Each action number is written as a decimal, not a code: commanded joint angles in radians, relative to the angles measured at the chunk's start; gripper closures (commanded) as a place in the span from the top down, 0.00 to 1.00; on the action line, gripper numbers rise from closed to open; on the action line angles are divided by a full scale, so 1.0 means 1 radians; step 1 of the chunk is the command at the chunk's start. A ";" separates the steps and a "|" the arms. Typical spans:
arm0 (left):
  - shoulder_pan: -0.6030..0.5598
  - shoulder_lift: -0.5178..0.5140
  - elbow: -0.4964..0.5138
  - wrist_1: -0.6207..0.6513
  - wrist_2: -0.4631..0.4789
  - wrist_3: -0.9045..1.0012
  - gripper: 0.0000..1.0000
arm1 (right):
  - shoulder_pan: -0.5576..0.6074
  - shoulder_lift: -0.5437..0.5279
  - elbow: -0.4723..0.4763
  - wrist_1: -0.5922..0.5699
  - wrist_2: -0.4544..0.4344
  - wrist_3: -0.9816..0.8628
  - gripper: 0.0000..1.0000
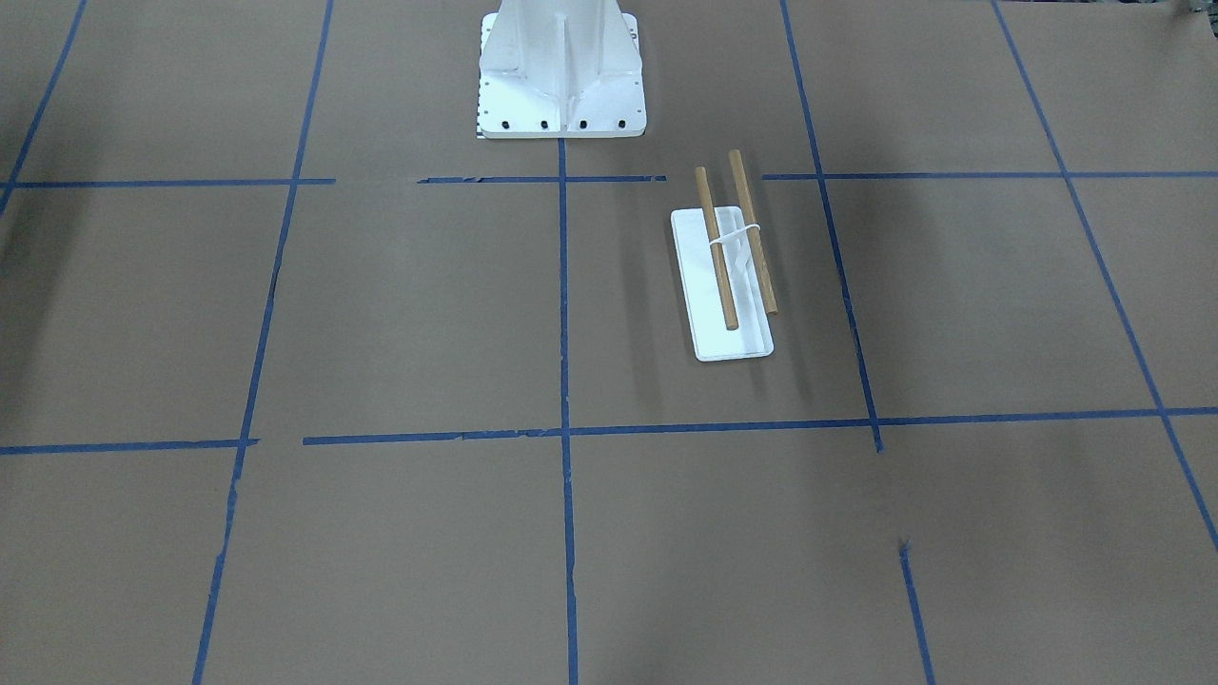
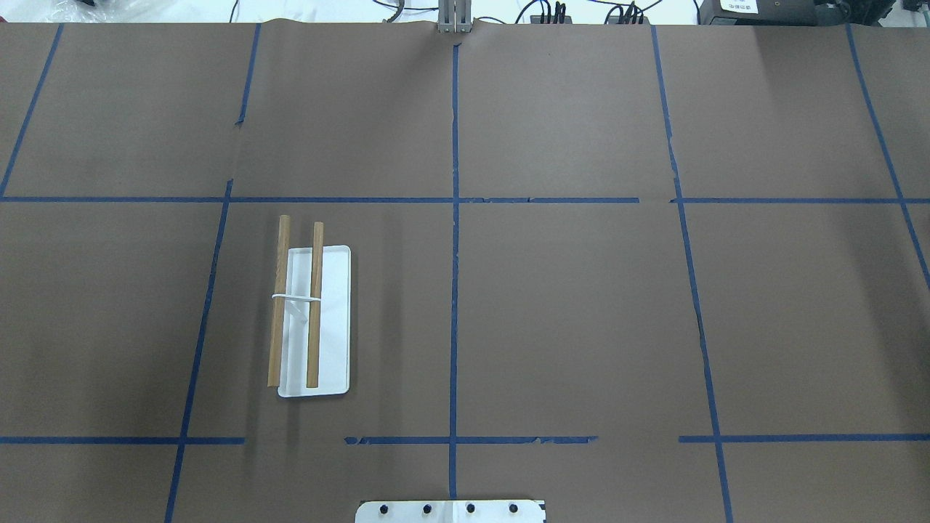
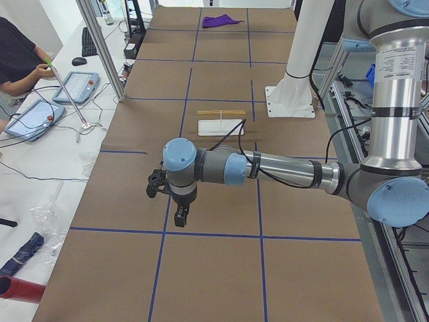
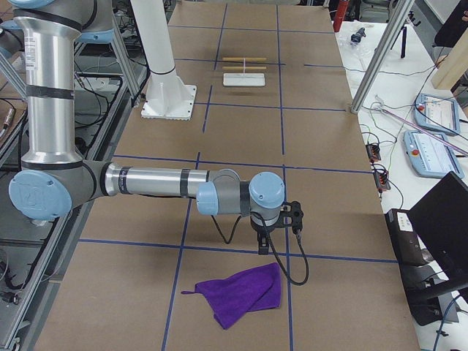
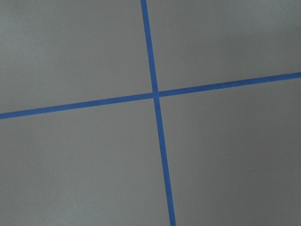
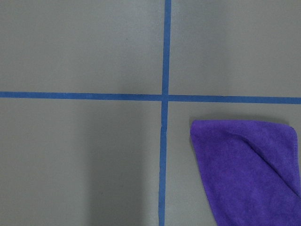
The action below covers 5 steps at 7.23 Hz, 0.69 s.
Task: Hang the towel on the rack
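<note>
Lying partly folded on the table (image 2: 581, 327) at the robot's right end, the towel (image 4: 241, 292) is flat, with nothing holding it. The rack (image 2: 334, 319) stands well apart from it, on the robot's left half, and its two dowels (image 2: 314, 305) are bare, so the hanging is not yet begun. The right gripper (image 4: 263, 243) hangs near the towel and points down. This is probably because that arm is the nearer one for the pick, and its wrist camera already sees the cloth's edge. The left gripper (image 3: 181, 215) hangs over bare table, apparently waiting. Neither holds anything, but whether the fingers of either are spread or closed cannot be told, since only the side views show them.
</note>
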 commanded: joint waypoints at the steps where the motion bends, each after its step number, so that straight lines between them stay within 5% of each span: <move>1: 0.002 -0.035 -0.004 0.000 -0.003 -0.050 1.00 | -0.010 0.022 -0.046 -0.002 0.015 0.001 1.00; 3: 0.002 -0.046 -0.008 -0.005 -0.005 -0.068 1.00 | -0.009 0.013 -0.125 0.068 0.010 -0.029 1.00; 5: 0.002 -0.048 -0.017 -0.007 -0.007 -0.068 1.00 | -0.009 0.007 -0.301 0.316 -0.022 -0.191 1.00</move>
